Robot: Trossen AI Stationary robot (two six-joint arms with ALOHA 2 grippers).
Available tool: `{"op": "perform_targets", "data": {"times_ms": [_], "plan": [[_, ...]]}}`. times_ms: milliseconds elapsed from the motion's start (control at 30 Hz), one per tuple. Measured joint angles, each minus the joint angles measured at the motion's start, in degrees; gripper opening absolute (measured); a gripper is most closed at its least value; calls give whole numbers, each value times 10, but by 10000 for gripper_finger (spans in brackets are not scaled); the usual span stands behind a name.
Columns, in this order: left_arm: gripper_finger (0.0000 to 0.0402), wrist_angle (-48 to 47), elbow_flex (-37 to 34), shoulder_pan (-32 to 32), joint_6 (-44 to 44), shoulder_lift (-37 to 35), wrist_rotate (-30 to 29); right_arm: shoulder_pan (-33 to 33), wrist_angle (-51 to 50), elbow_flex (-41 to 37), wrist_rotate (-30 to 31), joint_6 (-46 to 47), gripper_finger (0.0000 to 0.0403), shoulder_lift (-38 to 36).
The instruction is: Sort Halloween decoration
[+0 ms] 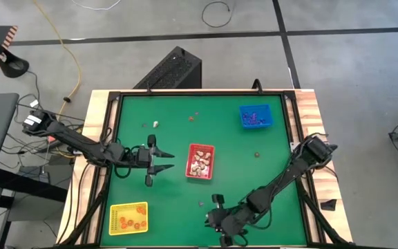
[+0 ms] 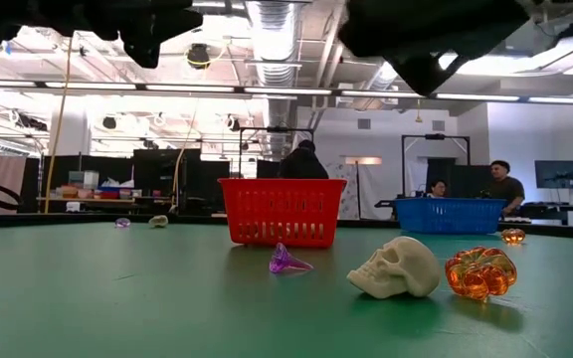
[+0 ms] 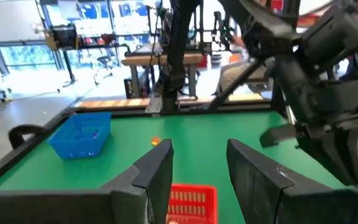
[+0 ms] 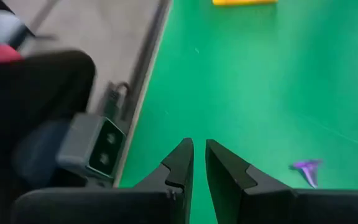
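The Halloween decoration lies scattered on the green table (image 1: 275, 187). In the low view a cream skull (image 2: 398, 267), an orange pumpkin (image 2: 480, 271) and a purple trinket (image 2: 288, 261) lie near the front edge. My left gripper (image 1: 163, 161) hovers open and level, just left of the red tray (image 1: 200, 160), with nothing between its fingers. My right gripper (image 1: 209, 221) is near the front edge and points toward the yellow tray (image 1: 128, 218). Its fingers (image 4: 185, 163) stand a narrow slit apart and hold nothing. The purple trinket (image 4: 306, 169) lies on the table beside them.
The red tray holds several pale pieces. The blue tray (image 1: 256, 116) at the far right holds purple ones, and the yellow tray holds orange ones. Loose trinkets lie at the far left (image 1: 155, 124), far middle (image 1: 192, 117) and right of the red tray (image 1: 257, 155). People show in the room behind.
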Motion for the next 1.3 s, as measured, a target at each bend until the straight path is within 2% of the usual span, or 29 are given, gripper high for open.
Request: {"op": "perform_targets", "data": {"times_ms": [167, 400, 567, 800, 1133, 1300], "plan": [[141, -3, 0, -12, -1, -2, 0, 3, -105, 38, 0, 11, 109, 19], [141, -13, 0, -14, -3, -1, 0, 7, -137, 37, 1, 11, 170, 19], [141, -26, 0, -14, -2, -1, 0, -2, -137, 20, 1, 6, 193, 26], [141, -58, 0, -14, 4, -12, -10, -18, -123, 17, 2, -3, 193, 28], [141, -79, 1, -14, 2, -24, -11, -20, -108, 18, -12, -9, 191, 72], [141, -87, 0, -14, 2, -27, -11, -24, -112, 19, -12, -12, 169, 76]]}}
